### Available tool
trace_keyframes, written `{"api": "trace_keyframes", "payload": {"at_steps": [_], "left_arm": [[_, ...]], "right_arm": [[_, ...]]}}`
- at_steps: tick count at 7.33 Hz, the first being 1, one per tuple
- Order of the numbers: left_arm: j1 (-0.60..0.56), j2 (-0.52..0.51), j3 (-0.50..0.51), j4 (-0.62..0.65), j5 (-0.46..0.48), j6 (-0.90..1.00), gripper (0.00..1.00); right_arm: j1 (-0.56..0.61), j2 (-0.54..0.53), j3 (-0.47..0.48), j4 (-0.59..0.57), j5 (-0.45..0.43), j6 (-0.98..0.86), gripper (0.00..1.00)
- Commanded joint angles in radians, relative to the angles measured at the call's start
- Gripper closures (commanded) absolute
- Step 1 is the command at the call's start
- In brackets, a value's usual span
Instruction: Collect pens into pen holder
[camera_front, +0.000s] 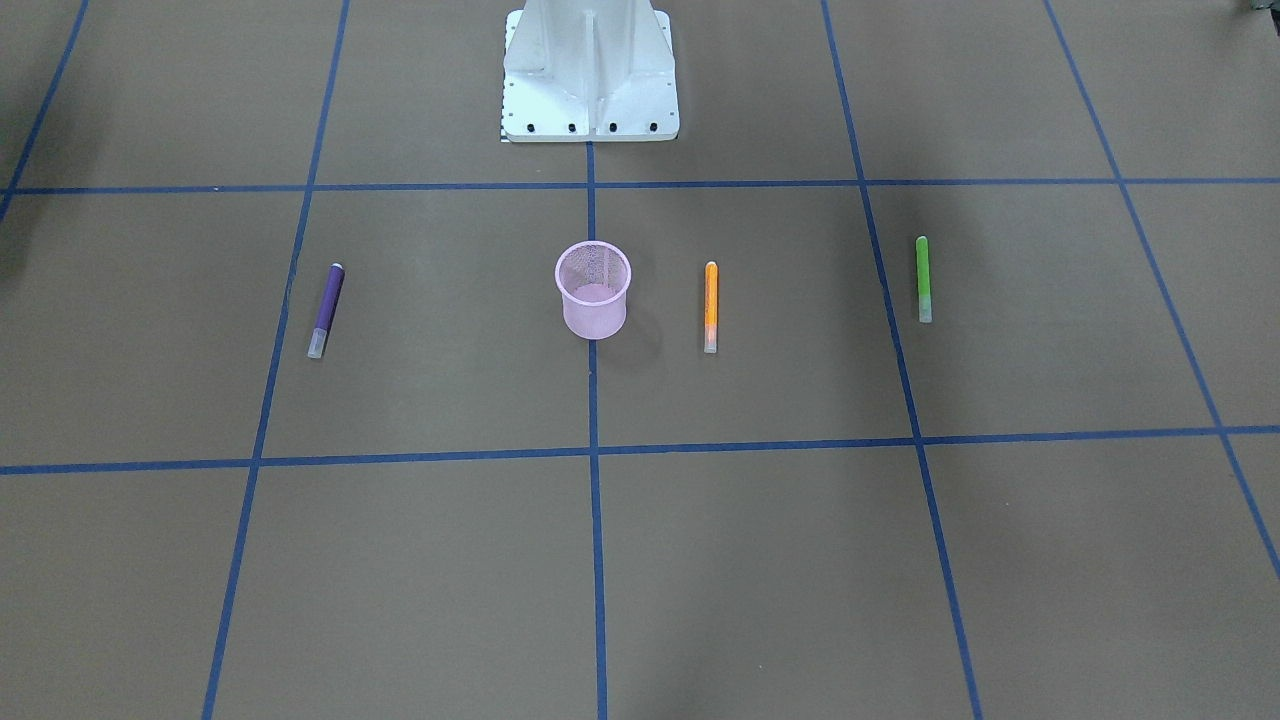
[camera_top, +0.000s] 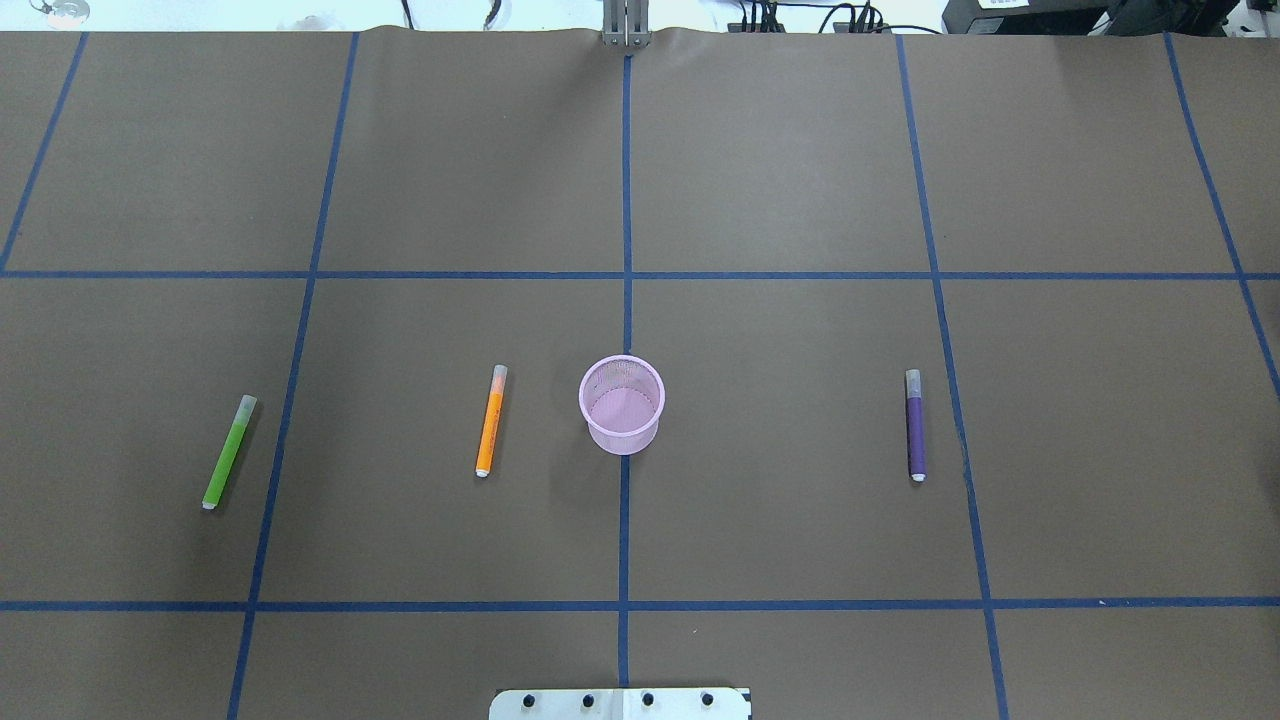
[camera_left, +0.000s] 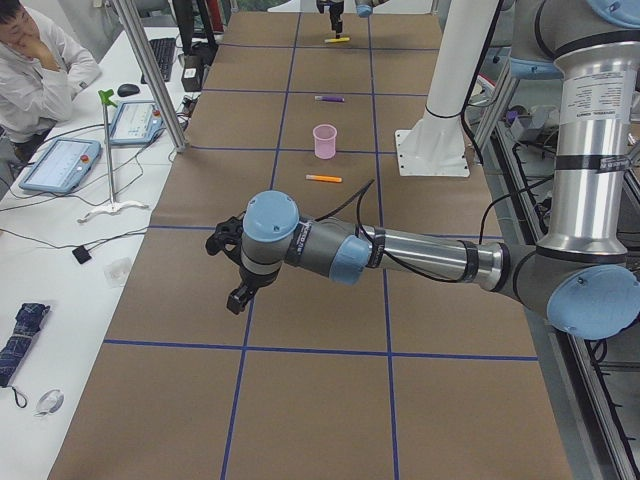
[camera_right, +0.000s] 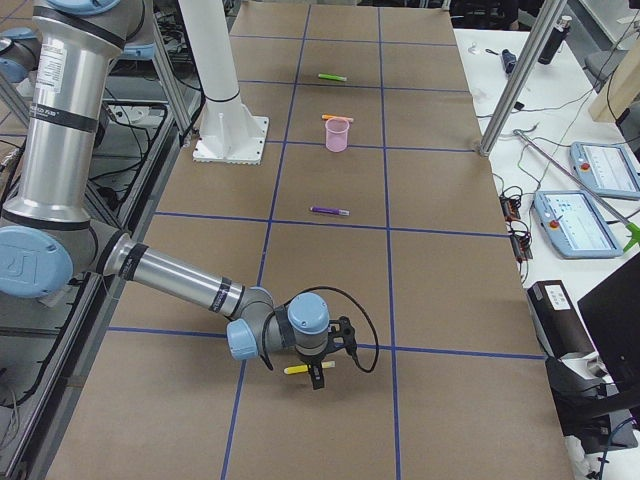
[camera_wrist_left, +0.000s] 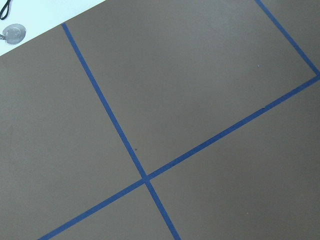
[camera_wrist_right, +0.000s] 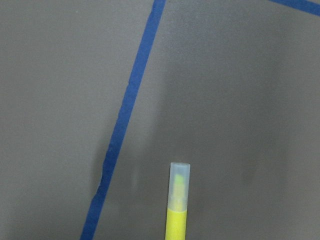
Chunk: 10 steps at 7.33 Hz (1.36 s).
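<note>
The pink mesh pen holder (camera_top: 621, 404) stands upright at the table's middle. An orange pen (camera_top: 490, 420) lies to its left, a green pen (camera_top: 229, 452) farther left, and a purple pen (camera_top: 914, 425) to its right. A yellow pen (camera_right: 298, 369) lies far out on the robot's right, and its pale cap shows in the right wrist view (camera_wrist_right: 178, 200). My right gripper (camera_right: 318, 384) hangs just over that pen. My left gripper (camera_left: 230, 272) hovers above bare table on the far left. Both show only in the side views, and both are open.
Blue tape lines (camera_top: 625, 250) divide the brown table cover into squares. The robot's white base (camera_front: 590, 75) stands behind the holder. A side bench with tablets (camera_left: 60, 165) and a seated operator (camera_left: 40, 70) lie beyond the table's far edge.
</note>
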Motion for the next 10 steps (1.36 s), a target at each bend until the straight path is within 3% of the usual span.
{"api": "trace_keyframes", "payload": {"at_steps": [1, 9, 10], "left_arm": [[0.0, 0.0, 0.0, 0.0, 0.0, -0.001, 0.0], [0.0, 0.0, 0.0, 0.0, 0.0, -0.001, 0.0], [0.0, 0.0, 0.0, 0.0, 0.0, -0.001, 0.0]], "right_arm": [[-0.003, 0.0, -0.021, 0.0, -0.002, 0.002, 0.35], [-0.057, 0.022, -0.044, 0.008, -0.024, 0.043, 0.42], [-0.058, 0.023, -0.046, 0.008, -0.024, 0.043, 0.51]]}}
